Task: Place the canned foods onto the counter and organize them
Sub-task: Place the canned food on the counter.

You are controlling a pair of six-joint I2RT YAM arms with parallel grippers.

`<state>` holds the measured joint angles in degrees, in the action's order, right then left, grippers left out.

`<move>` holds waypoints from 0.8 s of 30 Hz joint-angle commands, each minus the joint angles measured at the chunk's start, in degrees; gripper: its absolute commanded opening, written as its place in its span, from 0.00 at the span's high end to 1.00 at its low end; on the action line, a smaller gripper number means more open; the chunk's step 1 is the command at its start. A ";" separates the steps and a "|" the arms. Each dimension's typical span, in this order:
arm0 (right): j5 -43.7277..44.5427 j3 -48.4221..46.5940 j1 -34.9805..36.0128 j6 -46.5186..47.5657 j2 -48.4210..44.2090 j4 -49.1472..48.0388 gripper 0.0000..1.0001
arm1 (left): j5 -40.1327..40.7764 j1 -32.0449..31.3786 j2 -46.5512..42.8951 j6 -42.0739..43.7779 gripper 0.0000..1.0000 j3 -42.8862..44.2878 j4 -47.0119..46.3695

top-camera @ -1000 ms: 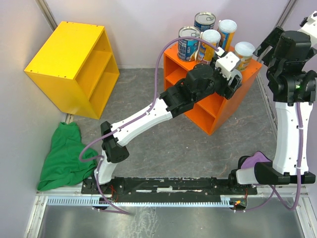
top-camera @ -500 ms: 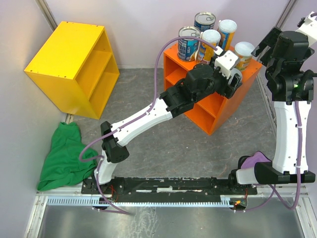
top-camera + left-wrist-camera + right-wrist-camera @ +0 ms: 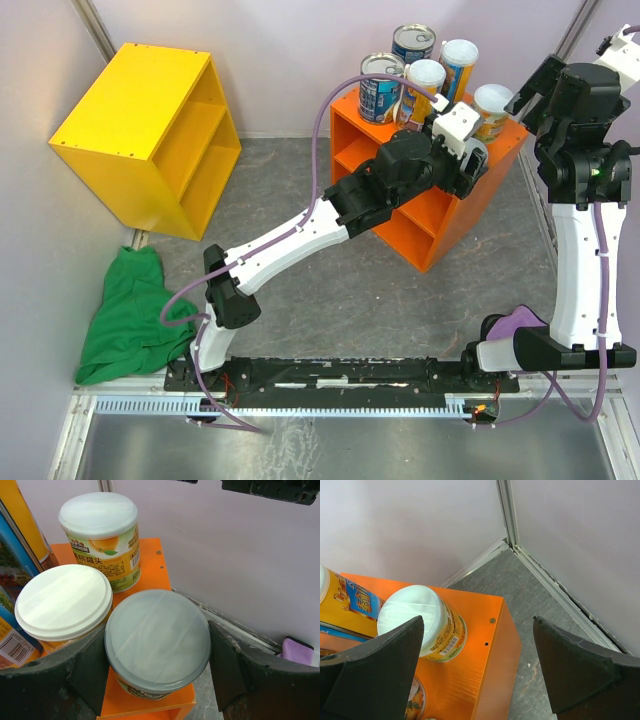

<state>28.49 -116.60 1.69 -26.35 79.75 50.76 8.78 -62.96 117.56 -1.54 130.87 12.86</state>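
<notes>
Far left on the worktop (image 3: 330, 290) are one yellow cabinet (image 3: 140, 120) and one green cloth (image 3: 125, 315). Right of them, the orange counter (image 3: 440, 225) holds seven cans on top: two blue tins (image 3: 380, 92), two tall white-lidded cans (image 3: 458, 60), three short pale-lidded cans (image 3: 100, 535). The left tool (image 3: 156, 630) clamps the nearest short can (image 3: 157, 652) at the counter's corner; its arm hides the middle one from above. The right tool (image 3: 477, 625) hangs wide open, empty, over the counter's right end.

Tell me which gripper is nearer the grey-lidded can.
Left gripper. Its fingers flank the grey-lidded can; the right gripper hangs open by the right corner of the counter, apart.
</notes>
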 commanded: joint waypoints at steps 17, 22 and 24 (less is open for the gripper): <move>-0.90 -0.04 -0.26 -0.08 -0.99 -2.33 0.03 | 2.63 0.03 -2.92 -3.07 0.05 -0.44 -6.24; -1.24 0.16 -0.25 -0.03 -1.20 -2.33 0.03 | 2.74 0.03 -3.60 -3.66 0.05 -1.52 -6.71; -1.33 0.43 -0.26 -0.02 -1.39 -2.50 0.03 | 2.68 -0.09 -4.20 -3.96 0.05 -2.50 -7.24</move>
<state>27.86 -116.38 1.69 -26.33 79.75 50.59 10.46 -62.96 117.23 -2.55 129.47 9.47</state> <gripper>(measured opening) 0.969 0.945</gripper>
